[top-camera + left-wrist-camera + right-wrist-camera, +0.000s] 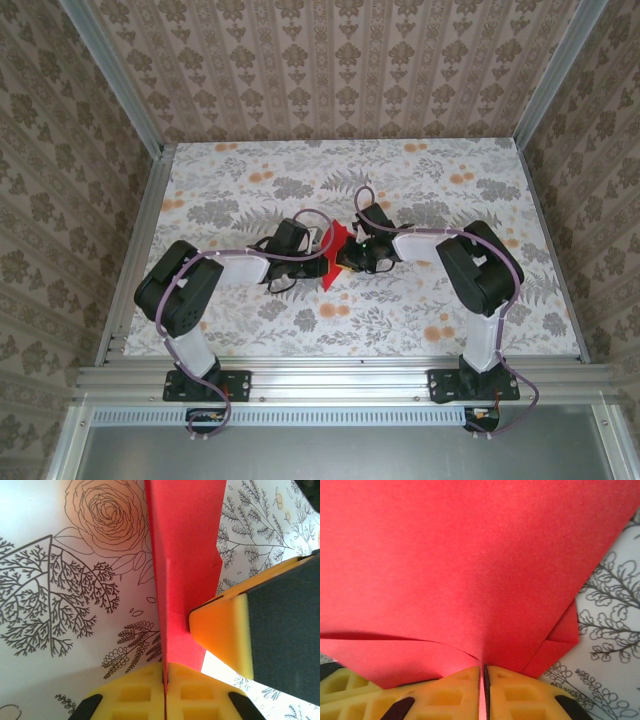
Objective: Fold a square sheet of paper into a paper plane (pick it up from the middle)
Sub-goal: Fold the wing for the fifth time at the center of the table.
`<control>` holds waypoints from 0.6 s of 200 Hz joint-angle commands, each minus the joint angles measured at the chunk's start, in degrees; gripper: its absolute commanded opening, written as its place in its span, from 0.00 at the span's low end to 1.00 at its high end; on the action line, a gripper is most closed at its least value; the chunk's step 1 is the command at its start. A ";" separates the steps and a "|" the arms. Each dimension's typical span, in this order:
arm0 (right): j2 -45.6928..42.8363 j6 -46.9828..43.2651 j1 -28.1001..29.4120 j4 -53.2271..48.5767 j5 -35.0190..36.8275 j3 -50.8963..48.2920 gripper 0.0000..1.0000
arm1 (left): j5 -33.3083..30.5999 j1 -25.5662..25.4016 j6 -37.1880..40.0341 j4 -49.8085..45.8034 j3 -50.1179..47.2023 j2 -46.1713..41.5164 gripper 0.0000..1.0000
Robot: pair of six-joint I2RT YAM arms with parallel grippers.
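Both the left gripper (165, 679) and right gripper (482, 674) are clamped on that thin bright red paper sheet (335, 247), floppy and tearable, probably best held along its stiffer folds.

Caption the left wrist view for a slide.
Left gripper pinches a creased bright red paper sheet over the floral-patterned table, the right gripper clamped on its side.

We saw the sheet of paper (334, 242) over the middle of the table (430, 300), the left gripper (164, 680) pinching it from its left side, the right gripper (482, 680) from its right.
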 commanded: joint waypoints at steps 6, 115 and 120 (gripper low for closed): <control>2.09 -0.34 0.06 -4.39 2.21 0.83 0.12 | 0.00 -0.45 0.19 0.25 0.22 -0.12 0.17; 3.36 3.78 -0.12 -5.00 4.79 -1.39 0.11 | -3.21 -2.29 0.53 3.48 -5.93 -3.72 0.20; 3.42 3.78 -0.11 -5.07 4.86 -1.36 0.11 | -3.44 -2.50 0.60 3.20 -6.12 -4.08 0.20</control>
